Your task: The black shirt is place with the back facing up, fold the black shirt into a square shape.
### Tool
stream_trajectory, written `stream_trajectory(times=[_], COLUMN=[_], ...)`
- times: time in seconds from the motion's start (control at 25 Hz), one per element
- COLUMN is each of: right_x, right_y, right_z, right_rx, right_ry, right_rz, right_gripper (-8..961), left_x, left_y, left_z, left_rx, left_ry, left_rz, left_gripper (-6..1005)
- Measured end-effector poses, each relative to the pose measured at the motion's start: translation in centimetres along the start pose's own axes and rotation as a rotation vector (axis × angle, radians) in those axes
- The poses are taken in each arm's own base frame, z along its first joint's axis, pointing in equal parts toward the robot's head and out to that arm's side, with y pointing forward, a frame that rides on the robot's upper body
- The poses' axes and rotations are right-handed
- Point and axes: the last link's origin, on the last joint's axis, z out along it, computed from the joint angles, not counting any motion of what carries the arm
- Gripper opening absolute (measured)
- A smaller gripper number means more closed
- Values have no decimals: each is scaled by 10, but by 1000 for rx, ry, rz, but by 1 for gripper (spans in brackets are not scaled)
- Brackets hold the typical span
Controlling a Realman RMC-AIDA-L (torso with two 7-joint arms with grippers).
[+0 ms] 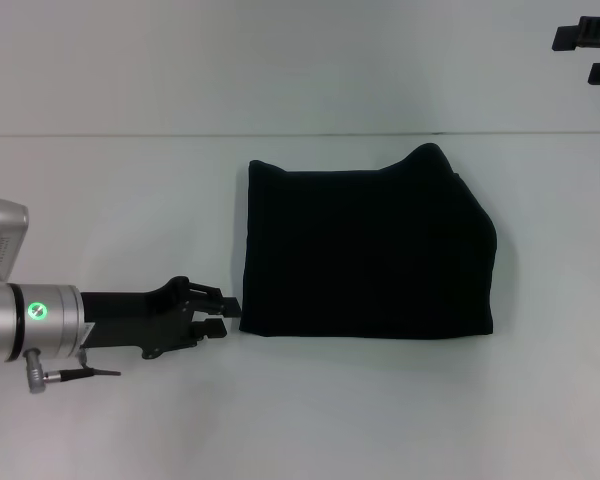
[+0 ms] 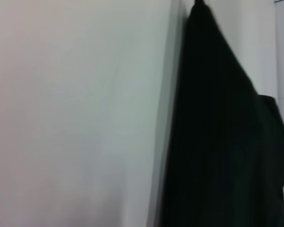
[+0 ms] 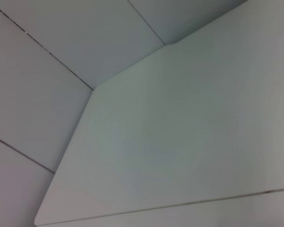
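On the white tabletop [image 1: 380,420], the black shirt [image 1: 365,250] lies folded into a compact, roughly rectangular block, its long edges running side to side. Its near edge is straight, while its far edge rises to a small peak towards the right. The right side bulges outward a little, showing stacked layers of cloth. No lettering shows on the upper surface.

Just left of the shirt's near left corner sits the left gripper [image 1: 227,315], reaching in low over the tabletop from the left side. Its two dark fingers are set a narrow gap apart, one slightly above the other, with nothing between them; their tips lie right at the shirt's left edge, and I cannot tell whether they touch the fabric. The left wrist view shows the shirt [image 2: 222,142] as a dark folded mass close by, rising against the pale tabletop [image 2: 75,118].

Far beyond the shirt's far right corner, the right gripper [image 1: 592,50] hangs at the upper edge of the head view, well apart from the cloth; its fingers are spread wide open. The right wrist view shows only bare white tabletop [image 3: 180,142] and grey panels beyond its edge.
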Motion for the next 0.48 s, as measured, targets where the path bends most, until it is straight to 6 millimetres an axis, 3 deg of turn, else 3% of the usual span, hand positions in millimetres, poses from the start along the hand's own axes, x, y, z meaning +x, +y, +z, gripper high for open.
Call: stream_trajectory(times=[0.48], right_x=[1], right_y=[-2], right_z=[-1], right_rx=[0], right_ry=[-1], right_rz=[7], right_gripper=[938], left_x=[-4], left_y=[-4], left_z=[14], left_rx=[15], left_ry=[9], left_rz=[-27], left_gripper=[358])
